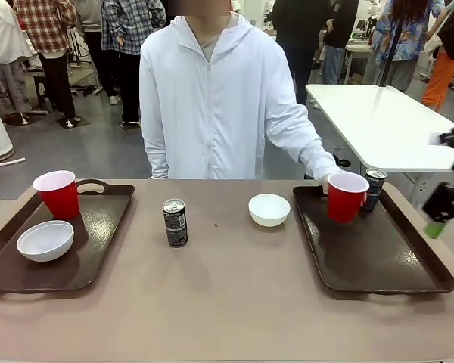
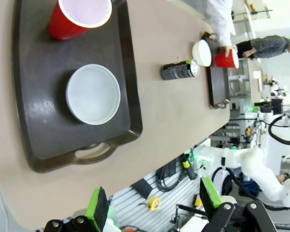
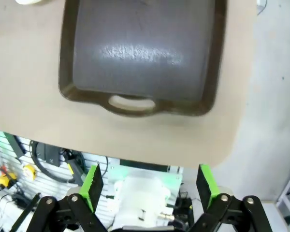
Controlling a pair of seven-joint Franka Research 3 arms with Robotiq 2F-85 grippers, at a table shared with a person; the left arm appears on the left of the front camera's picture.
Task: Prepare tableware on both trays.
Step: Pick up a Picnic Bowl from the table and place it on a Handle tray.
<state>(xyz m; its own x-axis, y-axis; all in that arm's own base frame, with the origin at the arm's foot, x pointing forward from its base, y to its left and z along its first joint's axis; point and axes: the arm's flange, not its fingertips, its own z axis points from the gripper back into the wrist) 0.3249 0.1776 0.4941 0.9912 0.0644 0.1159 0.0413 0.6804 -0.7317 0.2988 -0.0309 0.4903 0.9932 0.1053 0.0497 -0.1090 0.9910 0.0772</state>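
Item: slim black silver-topped drink can [image 1: 175, 222], upright at centre of beige table [image 1: 227, 318]; probably light, stiff, slippery, best gripped mid-body. My left gripper [image 2: 153, 200], right gripper [image 3: 150, 186]: jaws wide, empty

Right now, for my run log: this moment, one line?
left tray: red cup, bowl | right tray: can, second cup in person's hand | table: spare can, spare bowl | left gripper, right gripper: open

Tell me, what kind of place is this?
Probably a robotics lab or a big workshop hall. Several people stand about on a grey floor behind the person in white. A white worktable stands nearby. Cables and a tape measure lie on a slotted panel below the table.
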